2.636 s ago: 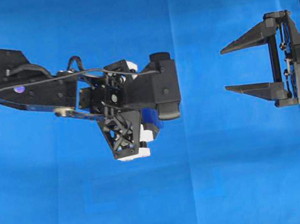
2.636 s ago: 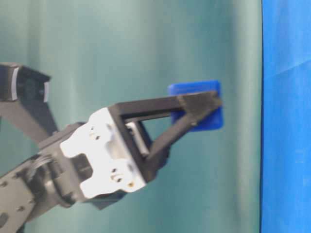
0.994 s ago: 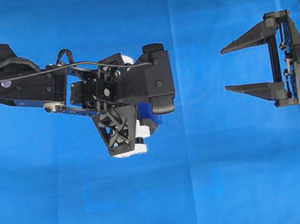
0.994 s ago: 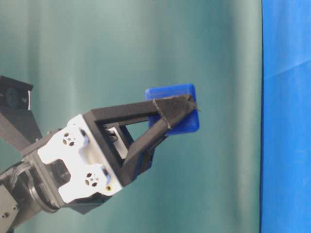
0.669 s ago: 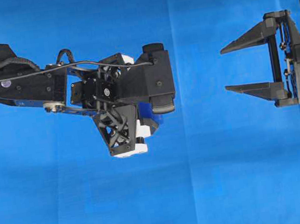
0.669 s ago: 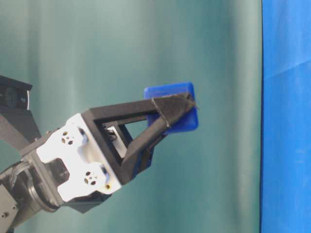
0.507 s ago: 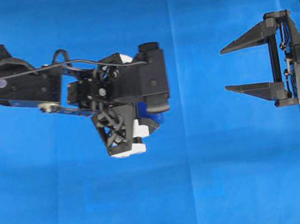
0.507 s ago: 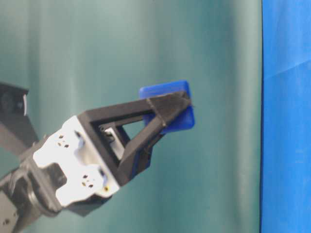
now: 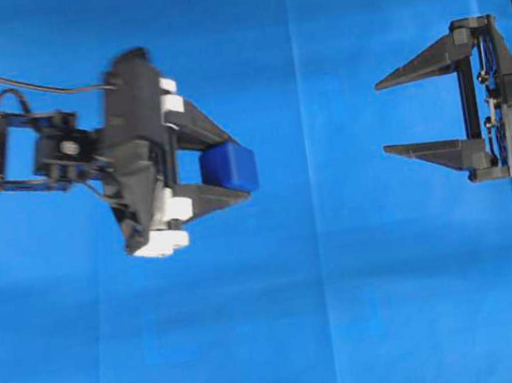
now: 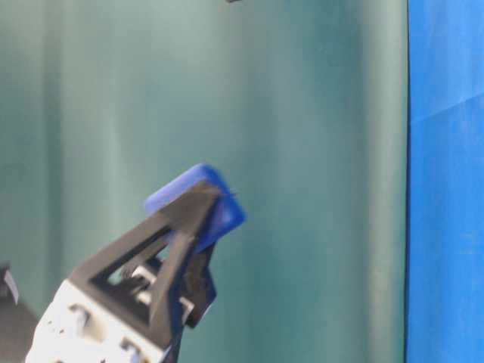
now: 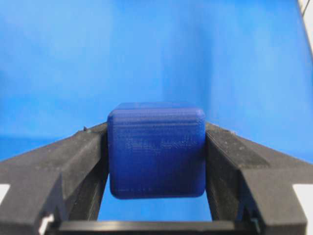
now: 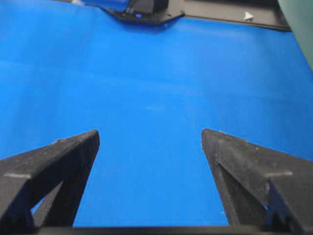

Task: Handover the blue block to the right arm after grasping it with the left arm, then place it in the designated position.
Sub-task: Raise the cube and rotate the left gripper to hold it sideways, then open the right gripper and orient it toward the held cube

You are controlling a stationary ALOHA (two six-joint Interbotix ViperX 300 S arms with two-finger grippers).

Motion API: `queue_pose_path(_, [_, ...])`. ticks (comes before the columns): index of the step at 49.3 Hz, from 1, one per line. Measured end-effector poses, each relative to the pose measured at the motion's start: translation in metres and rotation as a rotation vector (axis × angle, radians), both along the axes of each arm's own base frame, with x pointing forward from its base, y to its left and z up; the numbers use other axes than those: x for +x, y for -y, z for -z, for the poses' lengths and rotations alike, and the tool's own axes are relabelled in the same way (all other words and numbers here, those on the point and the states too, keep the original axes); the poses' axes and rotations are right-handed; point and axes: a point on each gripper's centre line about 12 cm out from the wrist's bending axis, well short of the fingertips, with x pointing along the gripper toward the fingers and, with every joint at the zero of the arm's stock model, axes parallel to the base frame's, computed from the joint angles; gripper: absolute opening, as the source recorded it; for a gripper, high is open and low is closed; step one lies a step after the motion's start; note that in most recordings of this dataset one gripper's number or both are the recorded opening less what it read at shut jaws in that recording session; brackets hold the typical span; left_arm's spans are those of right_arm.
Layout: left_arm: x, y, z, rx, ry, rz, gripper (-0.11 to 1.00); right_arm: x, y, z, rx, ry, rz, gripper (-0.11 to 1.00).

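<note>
A bright blue cloth (image 9: 366, 309) is spread flat over the work surface; a faint vertical fold line is seen near its middle. A teal-green backdrop (image 10: 302, 113) is shown in the table-level view, bordered on its right by the cloth.

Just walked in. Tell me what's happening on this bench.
The left arm's gripper has the blue block clamped between its fingertips and holds it up off the blue cloth, fingers pointing toward the other arm. The wrist view shows the block squeezed squarely between both fingers. Across a wide gap, the right arm's gripper waits with its jaws wide open and empty, facing the block. The handover has not happened yet, and the block has not been placed anywhere.
</note>
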Motion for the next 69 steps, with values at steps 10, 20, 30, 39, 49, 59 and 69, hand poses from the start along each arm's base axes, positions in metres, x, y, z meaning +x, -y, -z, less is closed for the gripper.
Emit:
queue_pose_path(10, [-0.02,-0.001,-0.003,0.047,0.13,0.02,0.48,0.001,0.0,-0.003,-0.002,0.008,-0.001,0.97])
queue_pose_path(20, [-0.025,-0.002,-0.001,0.05,0.171,0.019,0.48,0.001,0.0,-0.005,-0.002,0.012,-0.001,0.97])
queue_pose_path(30, [-0.026,-0.003,-0.001,0.052,0.178,0.018,0.48,0.001,0.0,-0.004,-0.002,0.012,-0.001,0.97])
queue_pose_path(39, [-0.026,-0.003,-0.001,0.052,0.178,0.018,0.48,0.001,0.0,-0.004,-0.002,0.011,-0.001,0.97])
queue_pose_path(49, [-0.025,-0.003,0.0,0.053,0.177,0.018,0.48,0.003,-0.001,-0.011,-0.038,0.027,-0.01,0.97])
queue_pose_path(59, [-0.026,-0.004,-0.001,0.052,0.178,0.015,0.48,0.006,-0.003,-0.018,-0.199,0.029,-0.053,0.95])
queue_pose_path(69, [-0.025,-0.005,0.0,0.052,0.177,0.012,0.49,0.008,-0.005,-0.023,-0.397,0.015,-0.095,0.94])
